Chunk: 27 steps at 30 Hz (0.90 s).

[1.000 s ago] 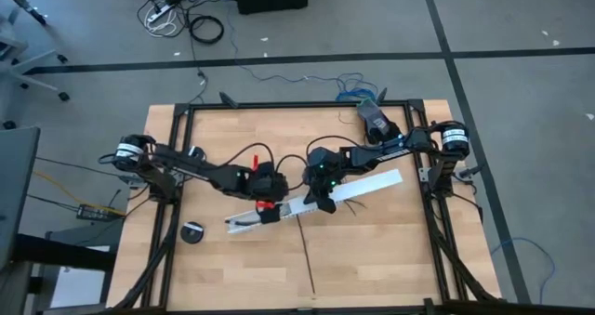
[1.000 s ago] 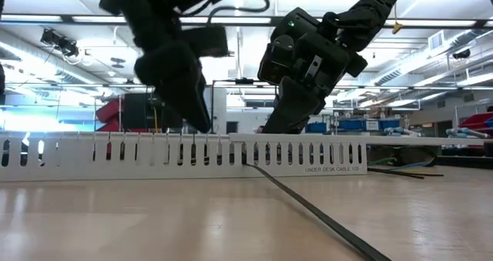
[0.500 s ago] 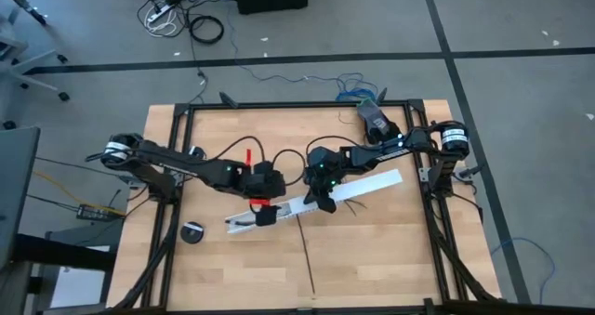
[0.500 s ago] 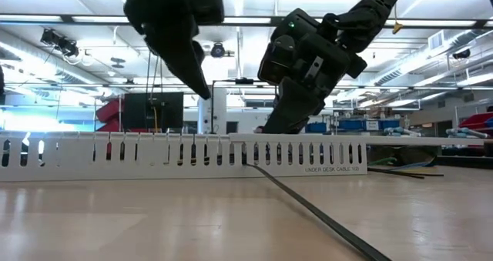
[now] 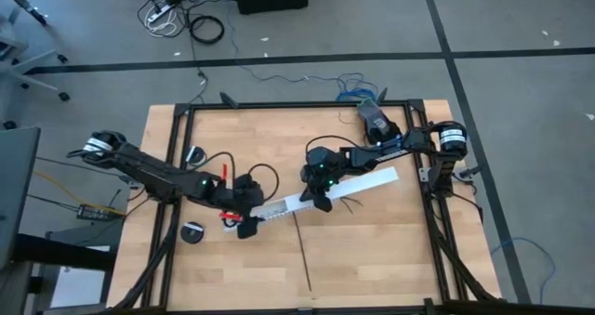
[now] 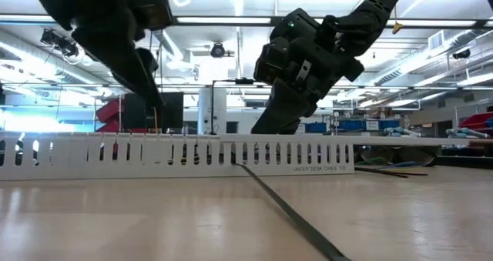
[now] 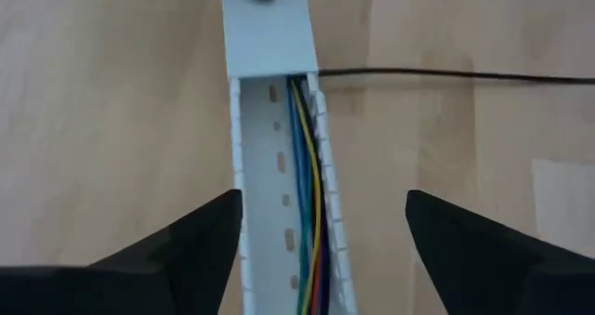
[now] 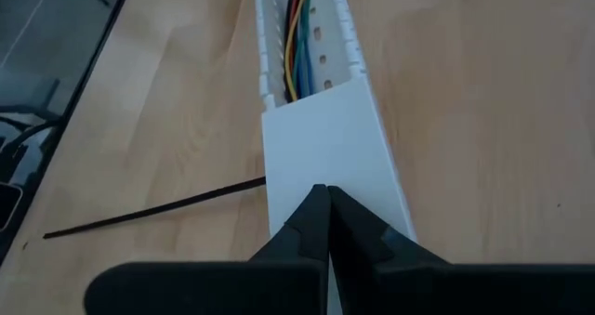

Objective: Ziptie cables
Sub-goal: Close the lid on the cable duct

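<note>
A long white slotted channel (image 5: 363,183) lies slanted across the middle of the table. A white lid (image 8: 325,138) covers its right part. In the uncovered left part lie the cables (image 7: 305,194), thin blue, yellow, orange and green wires that also show in the right wrist view (image 8: 297,18). The ziptie (image 5: 303,255), a thin black strip, runs from the channel's near side toward the table's near edge. My left gripper (image 7: 323,203) hangs open above the channel's left end, one finger on either side, touching nothing. My right gripper (image 8: 325,192) is shut on top of the lid. My right gripper presses its shut fingertips (image 8: 314,208) down on the top of the white lid (image 8: 325,171), close to the lid's end beside the uncovered cables. It comes from above, slanting from the table's right, along the channel. The channel lies flat on the table.
A small black round object (image 5: 192,232) lies near the left frame rail. A dark device (image 5: 374,120) sits at the far right. Black frame rails (image 5: 437,222) border the wooden table. A few thin loose wires (image 5: 358,206) lie just in front of the channel.
My left gripper has drawn back along the channel toward the table's left and near edge, rising a little and rolling somewhat, still open. In the low view the channel has slid a little toward the left. My right gripper stays on the lid.
</note>
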### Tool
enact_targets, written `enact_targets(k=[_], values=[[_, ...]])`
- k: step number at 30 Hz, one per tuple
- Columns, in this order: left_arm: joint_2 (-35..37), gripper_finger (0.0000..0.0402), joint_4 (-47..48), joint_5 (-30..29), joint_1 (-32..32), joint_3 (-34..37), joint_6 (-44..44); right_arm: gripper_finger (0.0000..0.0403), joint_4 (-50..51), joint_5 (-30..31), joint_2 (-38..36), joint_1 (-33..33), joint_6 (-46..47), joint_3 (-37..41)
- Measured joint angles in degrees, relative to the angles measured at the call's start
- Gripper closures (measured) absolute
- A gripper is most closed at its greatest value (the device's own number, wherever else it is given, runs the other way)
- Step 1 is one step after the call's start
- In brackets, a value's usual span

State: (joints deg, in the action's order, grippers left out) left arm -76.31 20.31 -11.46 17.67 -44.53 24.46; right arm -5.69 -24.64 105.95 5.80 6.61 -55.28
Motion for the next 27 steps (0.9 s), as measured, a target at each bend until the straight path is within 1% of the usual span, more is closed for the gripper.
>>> enact_targets(k=[2,5,7,11,12,15,19,23,27], values=[[-0.02,0.0135,0.16,-0.81,0.42,0.06,-2.57,0.0403,-0.25,0.06,0.00,0.00,0.79,-0.01],[-0.19,0.0192,0.33,-0.84,0.66,0.07,-6.14,0.0403,-0.20,0.22,0.00,0.00,1.38,-0.01],[-0.57,0.0244,1.78,-0.85,0.34,0.08,-7.83,0.0403,-0.19,0.20,0.00,0.00,2.40,-0.03],[-0.57,0.0368,4.55,-1.58,-0.48,0.11,-11.31,0.0403,-0.06,0.79,-0.04,-0.02,3.00,-0.05],[-0.57,0.0384,5.00,-1.73,-0.75,0.11,-11.93,0.0403,-0.14,0.88,-0.04,-0.02,3.02,-0.05],[-0.57,0.0388,5.03,-2.14,-1.48,0.11,-12.00,0.0403,-0.23,1.37,-0.06,-0.02,3.00,-0.07],[-0.59,0.0387,2.96,-0.08,-1.93,0.11,-14.13,0.0403,-0.29,1.55,-0.07,-0.02,2.84,-0.10],[-0.71,0.0398,1.27,1.43,-2.05,0.08,-14.57,0.0403,-0.26,1.55,-0.07,0.00,2.34,-0.10],[-2.94,0.0401,0.92,1.93,-2.17,0.08,-13.87,0.0403,-0.26,1.54,-0.09,0.00,1.73,-0.10]])
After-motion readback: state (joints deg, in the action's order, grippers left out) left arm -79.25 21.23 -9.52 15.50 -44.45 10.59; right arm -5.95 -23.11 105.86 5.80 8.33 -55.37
